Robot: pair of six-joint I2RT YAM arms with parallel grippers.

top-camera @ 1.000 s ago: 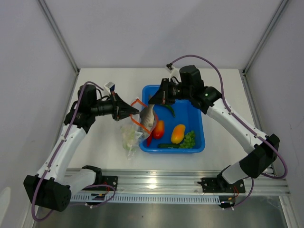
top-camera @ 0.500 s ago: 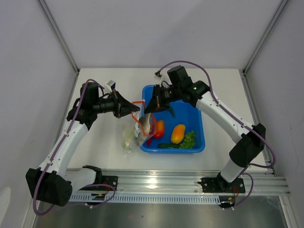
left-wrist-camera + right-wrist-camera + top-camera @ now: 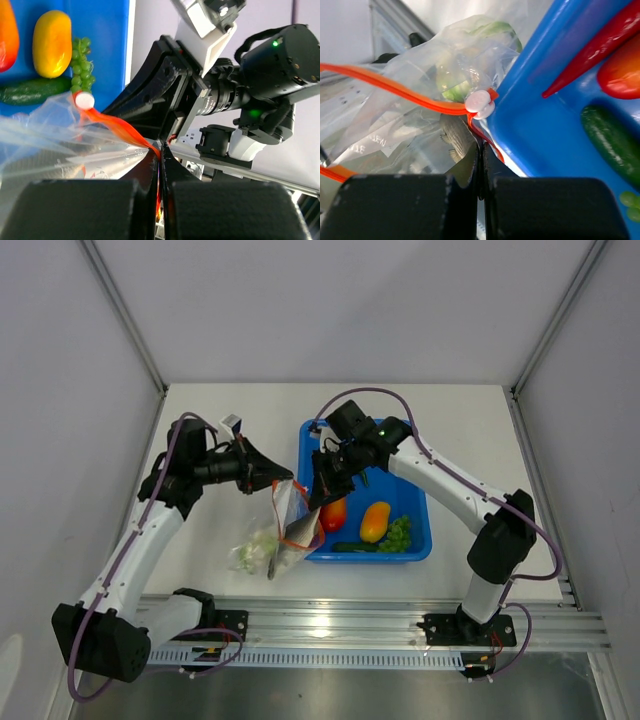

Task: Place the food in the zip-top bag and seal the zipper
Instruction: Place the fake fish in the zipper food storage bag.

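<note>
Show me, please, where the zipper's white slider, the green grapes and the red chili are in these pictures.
white slider (image 3: 480,103): right wrist view, on its rounded face.
green grapes (image 3: 399,533): top external view, middle of the bunch.
red chili (image 3: 598,47): right wrist view, midway along its body.

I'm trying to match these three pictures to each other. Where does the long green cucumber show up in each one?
Top view: the cucumber lies inside the blue tub, along its near wall, left of the grapes.
Left wrist view: upper left, just below the yellow fruit.
Right wrist view: at the right edge, below the red chili.
Shared landmark: the blue tub, seen in all three.
</note>
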